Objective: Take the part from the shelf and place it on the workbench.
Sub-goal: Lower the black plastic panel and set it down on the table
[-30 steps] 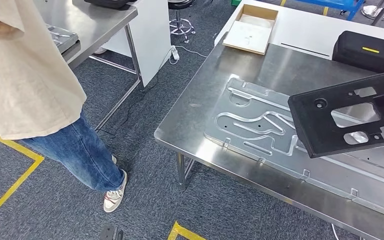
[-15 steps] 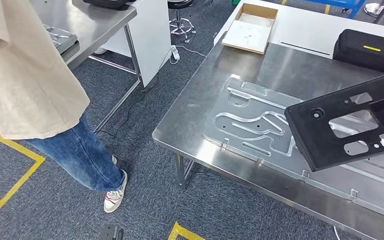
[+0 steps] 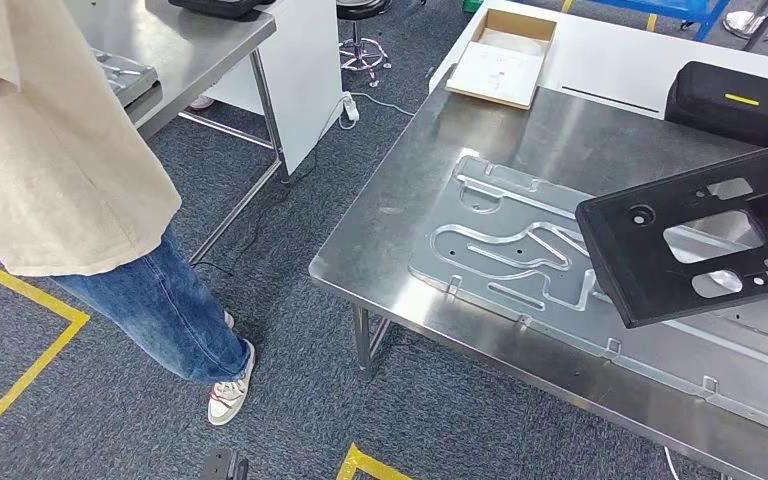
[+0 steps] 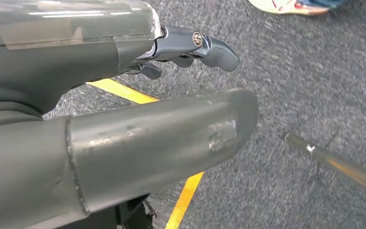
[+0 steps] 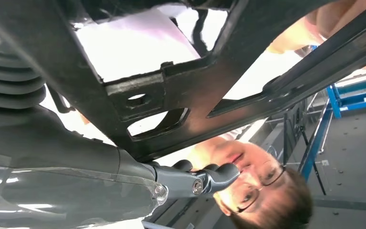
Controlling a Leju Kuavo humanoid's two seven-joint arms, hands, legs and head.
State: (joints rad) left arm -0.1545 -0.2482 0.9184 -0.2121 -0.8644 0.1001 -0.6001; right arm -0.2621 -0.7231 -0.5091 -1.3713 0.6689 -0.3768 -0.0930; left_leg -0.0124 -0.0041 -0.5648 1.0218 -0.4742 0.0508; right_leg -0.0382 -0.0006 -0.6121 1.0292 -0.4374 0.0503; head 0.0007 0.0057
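Part (image 3: pixel 700 235) aloft over one workbench (image 3: pixel 520 130), one plate (image 3: pixel 520 250).

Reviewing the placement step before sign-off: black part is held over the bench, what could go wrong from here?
1. The black part hangs above the stamped metal panel already lying on the workbench; set straight down, it would likely land on the panel, not bare steel.
2. The right hand appears to support it from beneath near one end, so it could tip.
3. A person stands close by.
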